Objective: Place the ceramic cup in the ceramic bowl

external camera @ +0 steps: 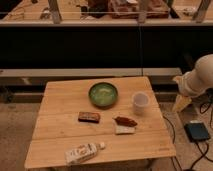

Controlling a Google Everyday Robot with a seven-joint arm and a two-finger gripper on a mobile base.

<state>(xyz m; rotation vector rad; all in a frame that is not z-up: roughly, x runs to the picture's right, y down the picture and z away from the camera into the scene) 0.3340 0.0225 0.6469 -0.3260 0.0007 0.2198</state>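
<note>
The ceramic cup [140,102], small, plain white and handleless, stands upright on the wooden table [60,135], right of centre. The ceramic bowl [103,94], dark green outside with a lighter glossy green inside, sits just left of the cup, near the table's middle back. Cup and bowl stand a little apart. My white arm [200,75] comes in from the right edge of the view. My gripper [181,99] hangs at its end, off the table's right side, well right of the cup and touching nothing.
A brown bar [88,117], a dark red packet [125,120] and a white packet [125,130] lie in front of the bowl and cup. A white-and-tan tube [82,153] lies near the front edge. A dark box with cables [197,131] sits on the floor at right.
</note>
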